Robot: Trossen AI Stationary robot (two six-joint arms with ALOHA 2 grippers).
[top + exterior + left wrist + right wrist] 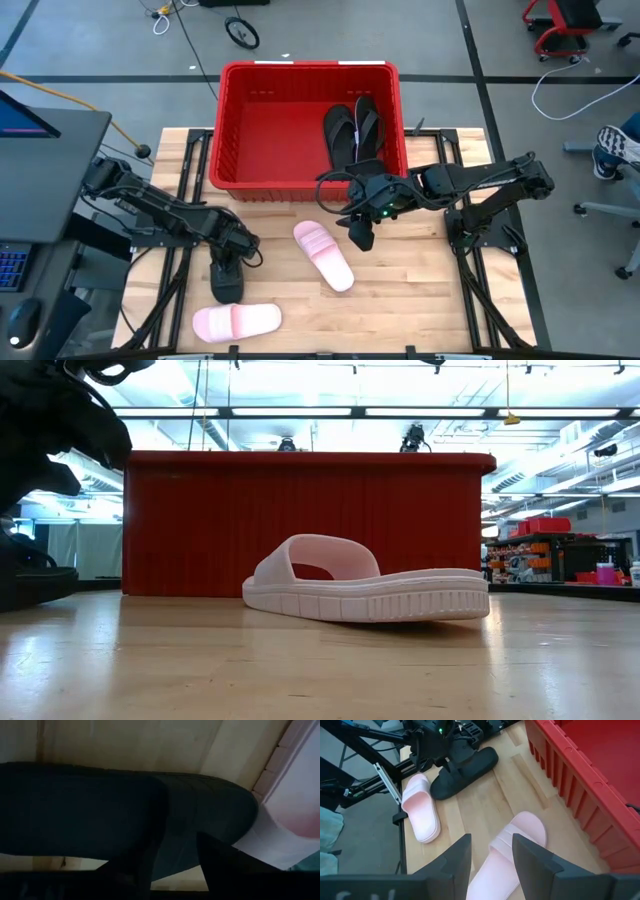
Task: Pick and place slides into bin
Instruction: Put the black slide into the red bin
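Observation:
A black wide-band slide (227, 287) lies on the wooden table at the front left, sole down. My left gripper (228, 265) is low over its strap, fingers a little apart. One pale pink slide (323, 256) lies sole down at the table's middle. A second pale pink slide (237, 321) lies near the front edge. My right gripper (358, 235) hangs open and empty above the table, beside the middle pink slide (515, 840) and just in front of the red bin (310, 68). Black flip-flops (352, 128) lie in the bin's right half. My left gripper comes down on the black slide from above, at the edge of its wide strap (150, 805). One finger (135, 865) shows against the strap, the other (225, 865) over the footbed. I cannot tell whether they touch it. The slide rests on the table (35, 582).
The red bin's near wall (300, 525) stands right behind the middle pink slide. Dark arm frames run along the table's left and right sides. A monitor stands off the table's left edge. Bare wood shows at the front right.

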